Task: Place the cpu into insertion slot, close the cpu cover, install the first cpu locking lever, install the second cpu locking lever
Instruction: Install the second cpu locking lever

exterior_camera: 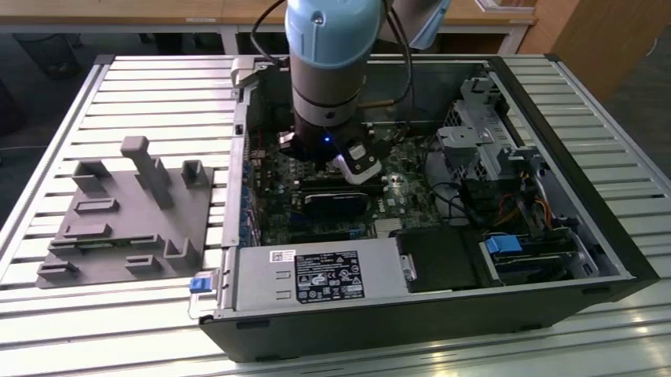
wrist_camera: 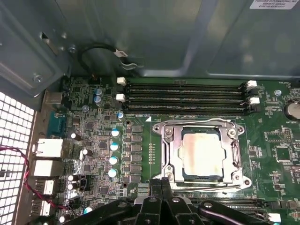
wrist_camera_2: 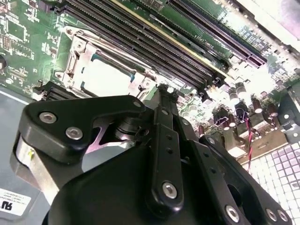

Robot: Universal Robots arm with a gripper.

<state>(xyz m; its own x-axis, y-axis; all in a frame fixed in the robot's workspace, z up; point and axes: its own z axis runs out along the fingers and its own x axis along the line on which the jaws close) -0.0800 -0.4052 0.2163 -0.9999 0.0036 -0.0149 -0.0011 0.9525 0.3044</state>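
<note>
The cpu (wrist_camera: 203, 153) sits in the insertion slot (wrist_camera: 179, 165), with the cpu cover (wrist_camera: 234, 154) lying closed around it. The gripper (wrist_camera: 161, 183), fingers pressed together and empty, hovers at the socket's seven o'clock edge in the first wrist view.

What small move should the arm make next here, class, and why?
Probably ease the shut fingers down onto the lever along the cover's edge. The cpu already lies framed by the lowered cover, and the fingers' tips sit right at that edge. Whether the lever is latched is unclear.
</note>
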